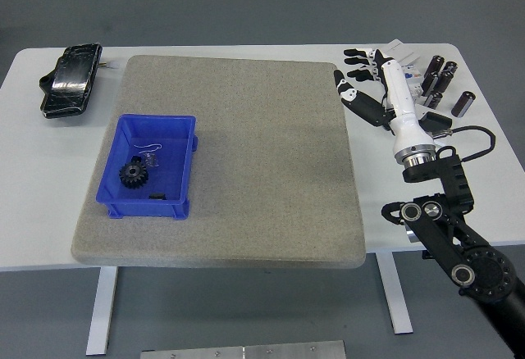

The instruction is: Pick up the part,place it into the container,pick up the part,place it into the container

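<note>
White bench [49, 203] on a grey floor, carrying a grey felt mat [246, 162] across its middle. Nearest item: right arm [447, 236], black, entering from the lower right corner and rising over the bench's right margin, off the mat. Forearm white, angled up and slightly left. Right hand [365, 80] at its end, held above the bench just beside the mat's far right corner, fingers [354, 52] spread and pointing left, thumb lower; it grips nothing. Left hand: not in view. Mid-left on the mat: blue container [184, 162], holding a black gear [134, 174] and some small pale hardware, too fine to identify. Far right, just behind and beside the hand: dark cylindrical parts [439, 80], a white boxed device [414, 76], a black adapter [433, 121] with cable. Far left: black pouch [70, 80]. Judgement: the step in hand is withdrawing the empty right hand up and away from the mat, the parts already in the container. Done well, the hand should stay empty, keep clear of the cylinders and the cable, and leave the container undisturbed.
</note>
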